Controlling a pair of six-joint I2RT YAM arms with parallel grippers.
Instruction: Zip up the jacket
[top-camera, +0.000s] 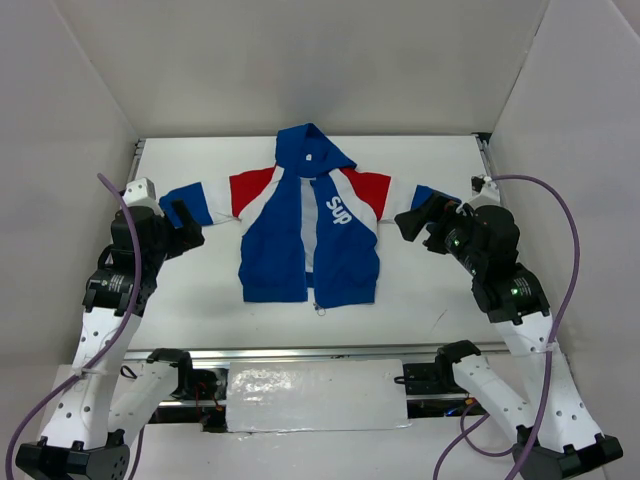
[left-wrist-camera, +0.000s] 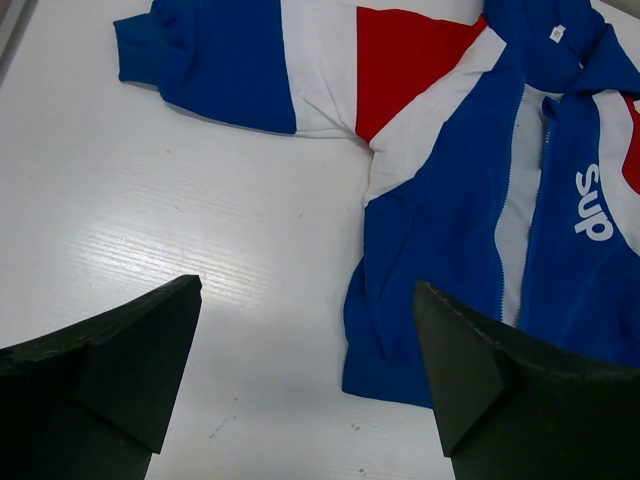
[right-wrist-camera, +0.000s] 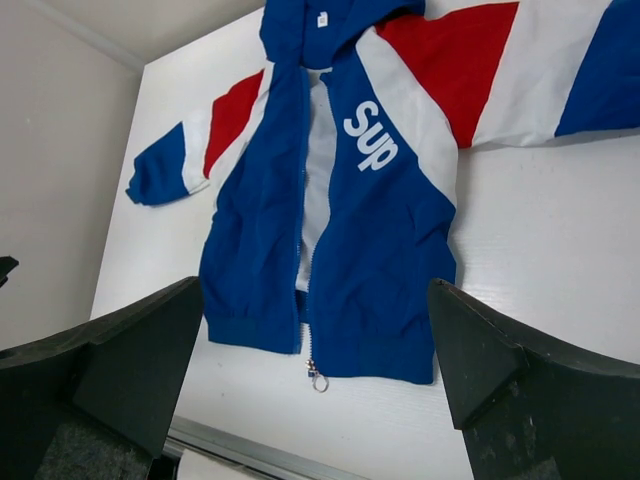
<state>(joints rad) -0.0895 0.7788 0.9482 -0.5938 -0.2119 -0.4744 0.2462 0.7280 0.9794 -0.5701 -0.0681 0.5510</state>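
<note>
The jacket (top-camera: 310, 235) lies flat on the white table, hood toward the far wall, front unzipped with white lining showing between the blue panels (right-wrist-camera: 318, 160). Its zipper slider with a ring pull (right-wrist-camera: 316, 375) sits at the bottom hem, also visible from above (top-camera: 320, 307). White "Sup" lettering (left-wrist-camera: 592, 205) marks the right chest panel. My left gripper (top-camera: 186, 228) hovers open by the left sleeve cuff (left-wrist-camera: 140, 48), holding nothing. My right gripper (top-camera: 412, 222) hovers open near the right sleeve, with nothing between its fingers (right-wrist-camera: 500, 385).
White walls enclose the table on three sides. A metal rail (top-camera: 320, 352) runs along the near edge, with a shiny plastic-covered panel (top-camera: 315, 395) below it. Purple cables (top-camera: 570, 250) loop from both arms.
</note>
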